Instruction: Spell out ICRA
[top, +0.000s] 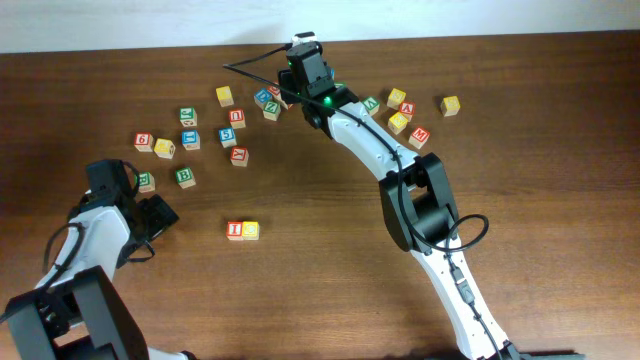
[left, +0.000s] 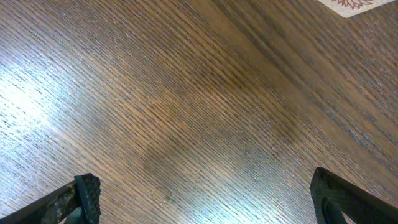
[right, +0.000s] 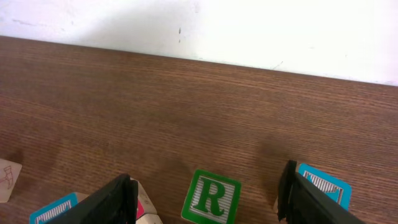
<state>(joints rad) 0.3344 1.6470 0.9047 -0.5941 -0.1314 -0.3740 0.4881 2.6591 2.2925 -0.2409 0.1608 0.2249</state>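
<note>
A red I block (top: 234, 230) and a yellow C block (top: 250, 230) stand side by side at the table's middle. A green R block (right: 211, 197) lies flat on the wood between the spread fingers of my right gripper (right: 208, 199), untouched. In the overhead view that gripper (top: 303, 85) hovers over the far block cluster and hides the R block. A red A block (top: 406, 109) sits to its right. My left gripper (top: 155, 215) is open and empty at the left, with only bare wood between its fingers (left: 211, 202).
Loose letter blocks are scattered across the far half of the table (top: 330, 240), among them a blue one (top: 265, 98) and a green one (top: 184, 177). Blue blocks flank the right gripper's fingers (right: 323, 182) (right: 53, 208). The wall (right: 249, 31) is just beyond.
</note>
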